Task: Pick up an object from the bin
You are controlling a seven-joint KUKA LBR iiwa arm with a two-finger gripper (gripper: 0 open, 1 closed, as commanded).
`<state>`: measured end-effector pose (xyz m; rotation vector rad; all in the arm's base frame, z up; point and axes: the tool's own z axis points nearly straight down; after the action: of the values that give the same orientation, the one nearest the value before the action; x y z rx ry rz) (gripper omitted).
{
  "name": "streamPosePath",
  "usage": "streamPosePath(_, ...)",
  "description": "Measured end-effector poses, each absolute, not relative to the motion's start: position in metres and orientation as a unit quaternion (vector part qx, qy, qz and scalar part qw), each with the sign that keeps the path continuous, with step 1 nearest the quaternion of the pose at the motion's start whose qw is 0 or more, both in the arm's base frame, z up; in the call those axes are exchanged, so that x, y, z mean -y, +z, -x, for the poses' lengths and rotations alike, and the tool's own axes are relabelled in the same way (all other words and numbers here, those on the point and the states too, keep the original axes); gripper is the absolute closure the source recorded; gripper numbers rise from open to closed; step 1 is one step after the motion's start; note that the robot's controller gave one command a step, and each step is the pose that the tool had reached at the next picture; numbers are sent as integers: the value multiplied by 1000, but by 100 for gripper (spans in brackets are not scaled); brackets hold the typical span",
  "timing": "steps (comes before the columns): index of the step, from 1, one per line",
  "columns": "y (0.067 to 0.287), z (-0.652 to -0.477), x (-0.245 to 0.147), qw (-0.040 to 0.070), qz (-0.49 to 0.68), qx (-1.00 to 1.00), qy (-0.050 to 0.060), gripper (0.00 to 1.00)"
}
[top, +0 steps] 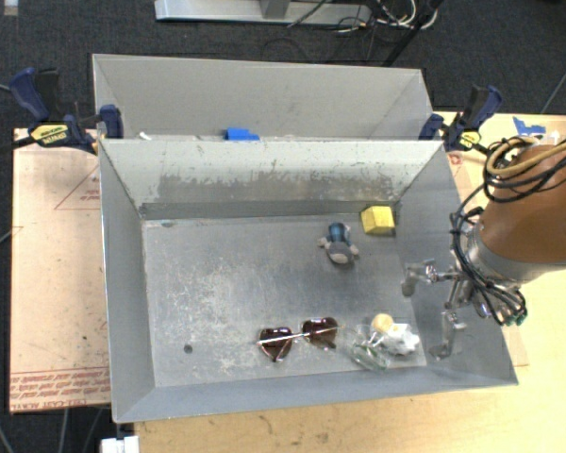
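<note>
Inspecting the bin (pixel 217 291), we are finding the gripper (pixel 427 311) hanging with jaws spread wide and empty just right of the crumpled clear wrapper (pixel 385 340) near the front right corner, and we are advising centring over it before closing.

Claw (pixel 432 308) gapes empty beside crumpled white packet (pixel 389 340), near bin's (pixel 123 272) right wall.

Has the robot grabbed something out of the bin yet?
Not yet. Nothing is lifted: the yellow block, blue figure, sunglasses and crumpled white bundle all lie on the bin floor. The gripper hangs open and empty at the right side, nearest the bundle. Left to do: closing on one thing and lifting it.
</note>
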<state>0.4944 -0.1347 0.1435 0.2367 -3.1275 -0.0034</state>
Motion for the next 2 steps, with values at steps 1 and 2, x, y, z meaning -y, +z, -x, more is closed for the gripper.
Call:
streamPosePath(1, 141, -513, 116, -1, 2, 1000, 0, 0)
streamPosePath(2, 79, -493, 112, -3, 17, 1000, 0, 0)
